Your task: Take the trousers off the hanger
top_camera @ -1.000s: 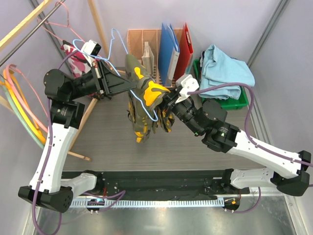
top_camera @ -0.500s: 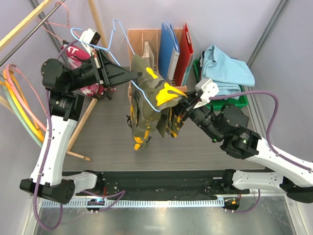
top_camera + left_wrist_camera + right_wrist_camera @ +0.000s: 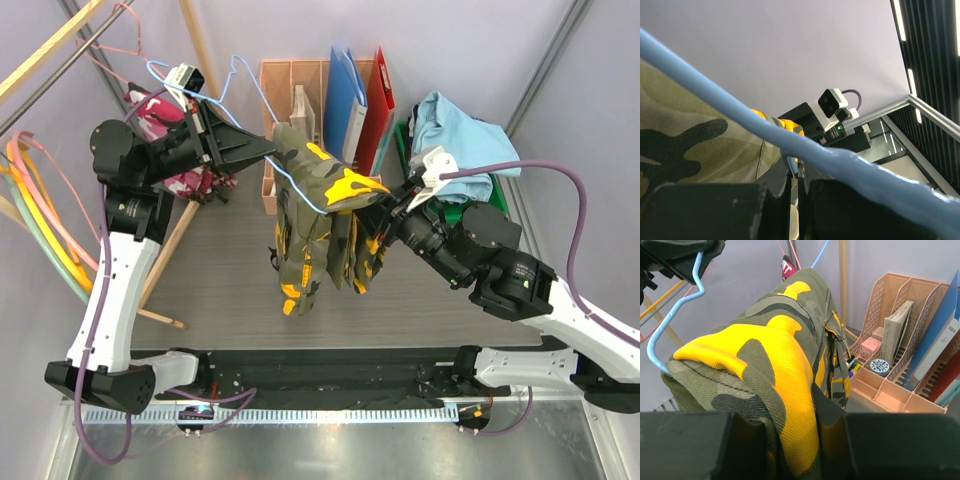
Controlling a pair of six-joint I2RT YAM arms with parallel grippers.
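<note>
The yellow-olive camouflage trousers [image 3: 325, 215] hang over the bar of a light blue wire hanger [image 3: 240, 75] above the table middle. My left gripper [image 3: 268, 150] is shut on the hanger's wire; in the left wrist view the blue hanger wire [image 3: 790, 150] crosses the frame with the trousers [image 3: 695, 145] at the left. My right gripper [image 3: 385, 205] is shut on the trousers' right end; in the right wrist view the cloth [image 3: 775, 365] fills the gap between the fingers and the hanger [image 3: 675, 305] shows at the upper left. Pink camouflage trousers [image 3: 165, 125] hang behind the left arm.
A peach desk organiser [image 3: 295, 95] with blue and red folders [image 3: 360, 95] stands at the back. A green bin [image 3: 470, 195] holds light blue cloth [image 3: 460, 140]. A wooden rack pole [image 3: 200, 50] and coloured hangers [image 3: 40, 210] are at the left.
My right gripper has pulled the trousers' end to the right and slightly to the front, spreading the cloth along the hanger. The left gripper and hanger shifted slightly up and back.
</note>
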